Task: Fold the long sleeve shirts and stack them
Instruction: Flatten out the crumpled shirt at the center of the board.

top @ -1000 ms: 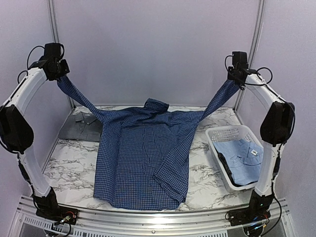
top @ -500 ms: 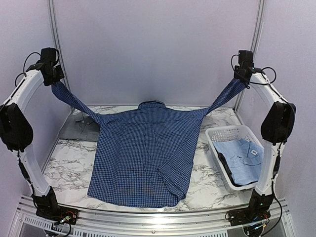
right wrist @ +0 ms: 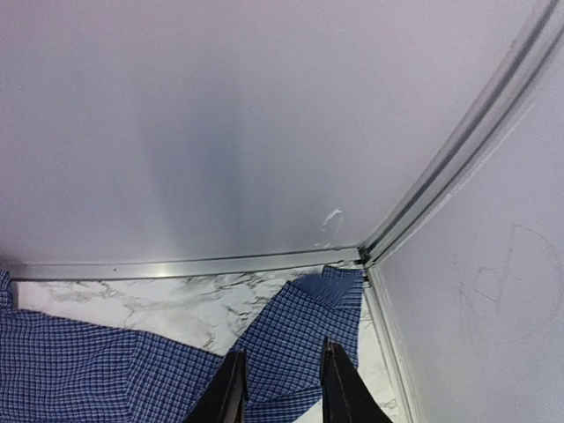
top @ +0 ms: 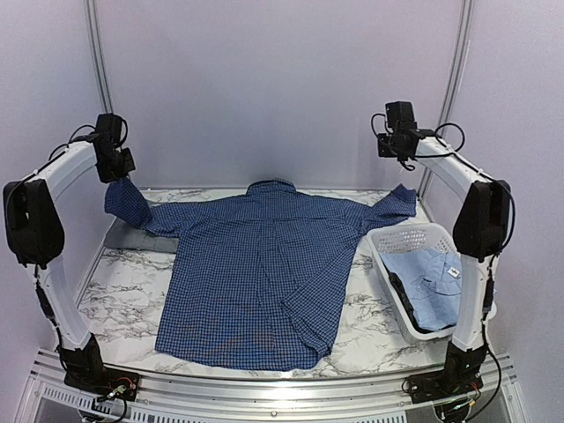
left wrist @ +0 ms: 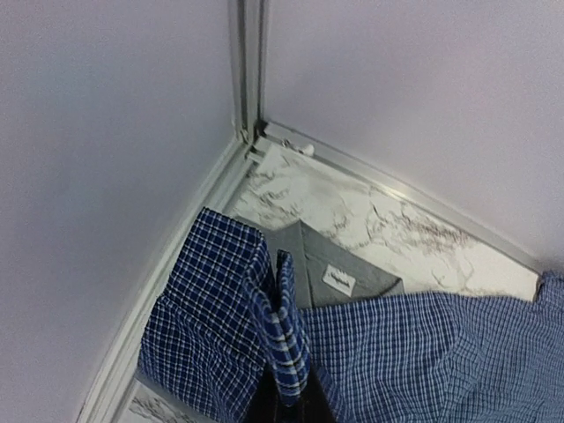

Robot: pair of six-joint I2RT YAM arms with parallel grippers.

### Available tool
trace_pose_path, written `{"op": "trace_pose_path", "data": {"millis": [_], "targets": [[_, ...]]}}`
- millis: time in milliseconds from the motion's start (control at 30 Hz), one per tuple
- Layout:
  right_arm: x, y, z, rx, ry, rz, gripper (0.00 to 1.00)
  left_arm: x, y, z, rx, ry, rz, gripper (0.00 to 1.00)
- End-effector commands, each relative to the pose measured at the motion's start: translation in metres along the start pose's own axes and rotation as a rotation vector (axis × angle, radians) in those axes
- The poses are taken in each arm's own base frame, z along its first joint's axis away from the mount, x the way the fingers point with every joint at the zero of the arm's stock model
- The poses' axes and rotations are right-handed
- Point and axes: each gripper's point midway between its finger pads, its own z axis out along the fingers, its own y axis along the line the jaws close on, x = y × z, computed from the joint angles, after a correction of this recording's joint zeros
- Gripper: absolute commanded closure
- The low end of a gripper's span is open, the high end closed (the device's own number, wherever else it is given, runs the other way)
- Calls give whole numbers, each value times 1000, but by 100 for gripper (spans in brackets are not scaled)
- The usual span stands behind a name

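left gripper [left wrist: 286, 404] clamped a cuff of the dark blue shirt [top: 256, 264] | right gripper [right wrist: 284, 354] stood parted, seemingly empty | shirt lay spread on the table [top: 115, 300] just beside the basket [top: 388, 242] | light blue shirt [top: 432, 282] inside basket | grey shirt [left wrist: 339, 264] well apart from basket

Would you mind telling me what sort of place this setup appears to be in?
Most likely a robotics lab test cell, not a home: plain panel walls in aluminium framing, a marble-patterned table, and a white laundry basket staged on it.

Soft even light; faint shadow on back wall [top: 273, 88]; wrist views slightly blurred.
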Motion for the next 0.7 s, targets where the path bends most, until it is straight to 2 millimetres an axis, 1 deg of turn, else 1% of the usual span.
{"op": "trace_pose_path", "data": {"millis": [0, 100, 133, 167, 233, 300, 333, 400, 433, 467, 567, 667], "targets": [[21, 50, -5, -105, 54, -34, 73, 33, -33, -11, 66, 32, 38, 97], [35, 89, -26, -192, 74, -69, 68, 58, -37, -9, 84, 62, 27, 93], [46, 103, -34, -216, 92, -95, 66, 67, -39, -8, 100, 78, 19, 93], [54, 118, -44, -239, 100, -117, 64, 77, -41, -6, 117, 100, 16, 92], [74, 143, -67, -292, 124, -146, 61, 92, -46, -7, 132, 121, 21, 92], [97, 167, -93, -358, 148, -170, 58, 105, -53, -10, 156, 138, 29, 88], [111, 184, -111, -397, 158, -195, 57, 112, -55, -10, 164, 150, 28, 86], [136, 200, -139, -443, 188, -220, 55, 125, -59, -10, 183, 180, 21, 81], [147, 209, -154, -479, 202, -231, 54, 130, -58, -9, 184, 193, 12, 76], [161, 217, -168, -513, 224, -240, 54, 136, -57, -8, 180, 206, 4, 75], [195, 238, -211, -593, 271, -280, 52, 145, -51, -5, 164, 224, -31, 77], [231, 253, -250, -659, 335, -317, 52, 147, -39, -6, 136, 218, -87, 75]]}}
